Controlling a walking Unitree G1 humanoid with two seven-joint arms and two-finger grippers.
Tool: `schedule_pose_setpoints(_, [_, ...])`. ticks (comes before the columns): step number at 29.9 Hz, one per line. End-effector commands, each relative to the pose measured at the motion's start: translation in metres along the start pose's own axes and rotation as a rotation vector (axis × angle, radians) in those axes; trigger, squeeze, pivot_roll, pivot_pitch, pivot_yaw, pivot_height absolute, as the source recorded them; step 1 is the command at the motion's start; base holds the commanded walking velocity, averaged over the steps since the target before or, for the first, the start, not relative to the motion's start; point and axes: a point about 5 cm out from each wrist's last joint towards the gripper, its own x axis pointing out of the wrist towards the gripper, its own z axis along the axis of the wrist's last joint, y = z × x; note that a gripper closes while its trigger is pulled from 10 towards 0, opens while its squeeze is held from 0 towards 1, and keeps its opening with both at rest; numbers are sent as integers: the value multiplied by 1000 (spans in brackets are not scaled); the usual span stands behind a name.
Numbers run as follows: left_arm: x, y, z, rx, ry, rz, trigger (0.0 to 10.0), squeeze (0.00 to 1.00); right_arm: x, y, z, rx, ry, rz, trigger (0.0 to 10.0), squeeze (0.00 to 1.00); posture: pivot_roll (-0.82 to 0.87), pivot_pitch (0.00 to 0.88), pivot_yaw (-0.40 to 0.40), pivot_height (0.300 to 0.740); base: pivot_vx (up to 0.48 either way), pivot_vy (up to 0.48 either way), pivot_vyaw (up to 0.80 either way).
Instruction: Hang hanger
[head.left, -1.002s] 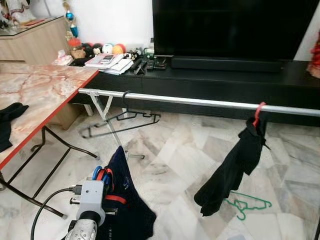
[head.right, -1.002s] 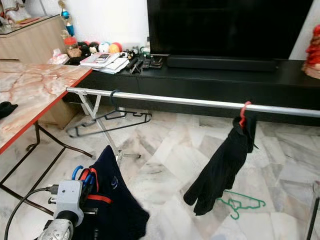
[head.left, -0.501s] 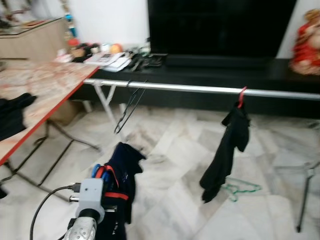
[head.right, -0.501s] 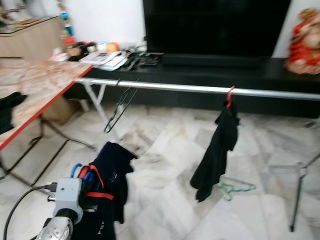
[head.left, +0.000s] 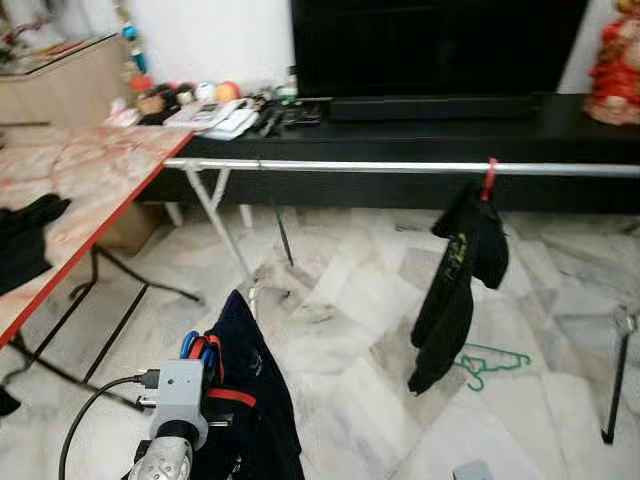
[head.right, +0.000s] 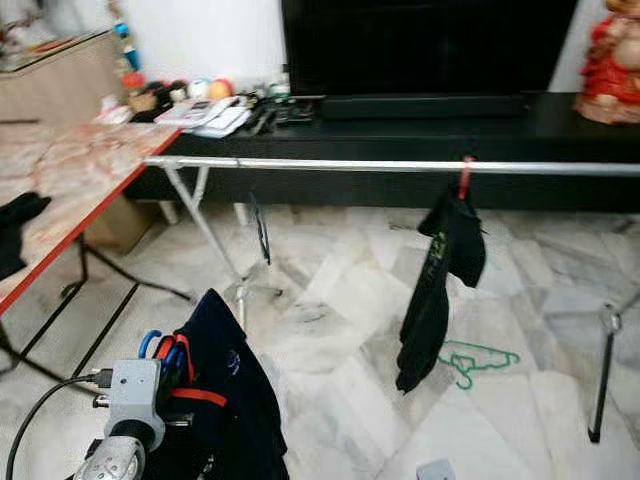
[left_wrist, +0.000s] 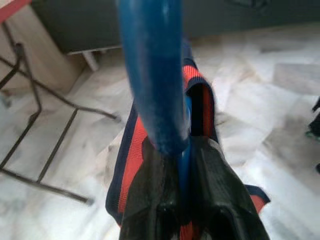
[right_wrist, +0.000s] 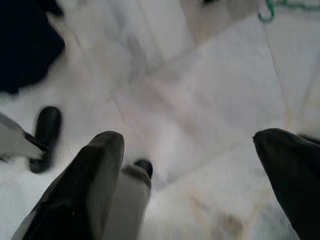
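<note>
1. currently the left tool is clamped on a blue hanger; in the left wrist view both black fingers press against the hanger's blue hook.
2. a navy garment with red trim hangs from that hanger, draped just below and beside the left tool.
3. ahead of and above the left tool, well apart from it, runs a silver rail, horizontal, on folding legs.
4. on the rail: a black hanger, seen edge-on, nearly straight ahead of the left tool; a black garment on a red hook, further toward the robot's right.
5. a green hanger lies on the marble floor below the black garment.
6. the right tool points down at the floor, its fingers spread wide with nothing between them; the view is blurred.
7. to the left of the left tool: a marble-pattern surface with a red edge, a dark cloth lying on it.
8. beyond the rail: a black tv console carrying a tv, papers and small items.
</note>
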Motion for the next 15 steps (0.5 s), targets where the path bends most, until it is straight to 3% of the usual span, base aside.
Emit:
schedule_pose_setpoints(1, [1, 12, 7, 20, -27, 39, 10000, 0, 2, 9, 7, -5, -16, 27, 10000, 0, 47, 41, 47, 740, 0, 480, 0])
schedule_pose_setpoints(10, [2, 12, 8, 22, -30, 36, 10000, 0, 2, 10, 7, -5, -16, 27, 10000, 0, 42, 41, 50, 740, 0, 480, 0])
schedule_pose_setpoints(15, [2, 12, 9, 42, -42, 35, 10000, 0, 2, 10, 6, -6, -14, 27, 10000, 0, 43, 41, 50, 740, 0, 126, 0])
